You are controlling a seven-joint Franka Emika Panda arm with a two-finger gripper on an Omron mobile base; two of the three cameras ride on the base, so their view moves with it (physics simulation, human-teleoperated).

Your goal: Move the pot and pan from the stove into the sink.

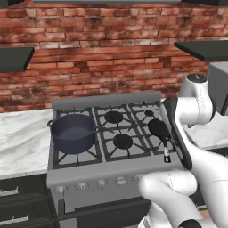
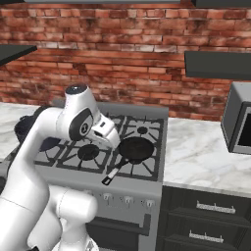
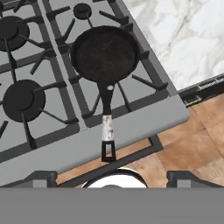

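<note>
Below the open claw [image 3: 109,181], the pan [image 3: 104,54] sits on the stove [image 3: 39,127].

We see flat, even rendered light with no visible source. The stove [image 1: 84,171] has a pale sheen on its front rim; grates over it cast only faint shadows. Edges stay sharp all around the stove, no blur or bending

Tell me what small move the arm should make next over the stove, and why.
Probably lower the open gripper toward the pan handle. The hand view shows the pan sitting on the right side of the stove, handle pointing at the front edge, fingertips spread above it, nothing held. The pot sits untouched on the left burners.
</note>
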